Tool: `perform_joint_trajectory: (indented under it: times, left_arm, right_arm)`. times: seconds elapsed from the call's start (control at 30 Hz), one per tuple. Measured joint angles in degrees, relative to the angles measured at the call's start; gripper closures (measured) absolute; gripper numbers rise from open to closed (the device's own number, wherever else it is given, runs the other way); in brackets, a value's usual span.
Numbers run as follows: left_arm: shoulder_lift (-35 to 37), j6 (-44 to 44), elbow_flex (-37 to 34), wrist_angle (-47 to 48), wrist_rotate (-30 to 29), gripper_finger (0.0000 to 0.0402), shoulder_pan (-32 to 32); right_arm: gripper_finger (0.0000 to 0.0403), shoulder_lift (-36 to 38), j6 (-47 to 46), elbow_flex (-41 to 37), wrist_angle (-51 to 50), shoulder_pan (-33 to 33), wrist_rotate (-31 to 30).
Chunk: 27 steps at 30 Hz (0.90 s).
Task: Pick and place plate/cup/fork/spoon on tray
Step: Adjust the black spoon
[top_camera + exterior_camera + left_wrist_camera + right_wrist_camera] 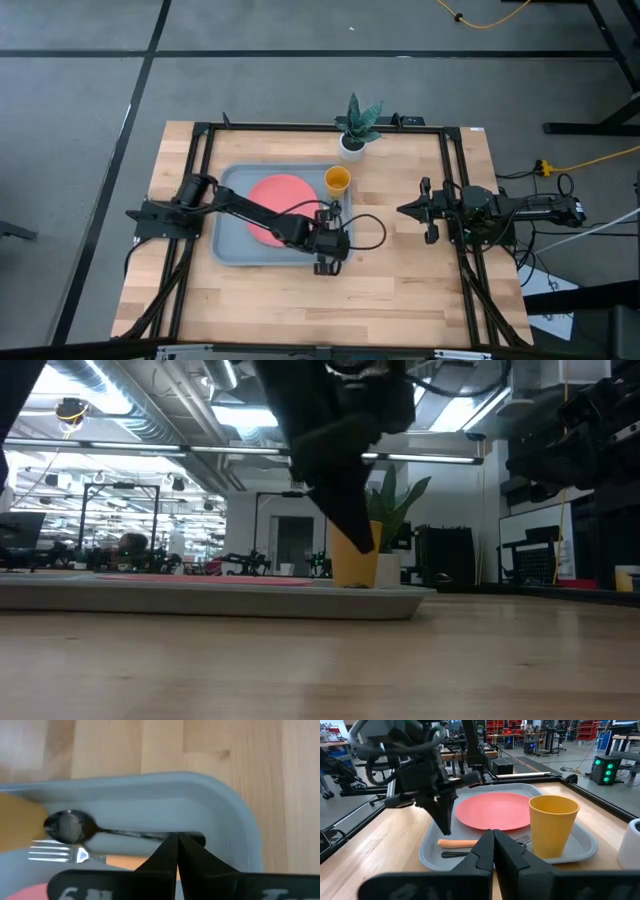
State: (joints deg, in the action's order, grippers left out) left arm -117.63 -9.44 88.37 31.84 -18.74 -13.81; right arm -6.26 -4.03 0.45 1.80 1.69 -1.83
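The grey-blue tray [235, 190] holds the coral-red plate [278, 200], the yellow cup [338, 180], the dark spoon [75, 826] and the orange-handled fork [60, 854]. Spoon and fork lie flat, side by side, along the tray's right rim, between plate and rim. My left gripper [176, 845] is shut and empty, its fingers pointing down just above the spoon's handle end; the right wrist view [444, 822] shows it above the tray. My right gripper [494, 840] is shut and empty, to the right of the tray.
A white pot with a green plant [355, 135] stands at the table's far edge behind the cup. Bare wooden table [400, 280] lies to the right of the tray and in front of it. A black frame [450, 170] runs around the work area.
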Motion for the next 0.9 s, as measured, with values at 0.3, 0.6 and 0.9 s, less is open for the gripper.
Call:
perform_joint_trajectory:
  times: [0.3, 0.6, 0.9]
  left_arm:
    - [-4.4, 2.37, 4.59, 2.62, 1.85, 0.0401, 1.47]
    - [-4.67, 2.99, 4.66, 2.9, 1.9, 0.0401, 1.5]
    - [-4.67, 2.53, 4.66, 3.38, 1.77, 0.0401, 1.48]
  right_arm:
    - [0.0392, 0.0, -0.02, 0.0, 0.0, 0.0, 0.0]
    - [0.0392, 0.02, 0.0, 0.0, -0.02, 0.0, -0.02]
    - [0.0392, 0.02, -0.02, 0.0, -0.02, -0.02, -0.02]
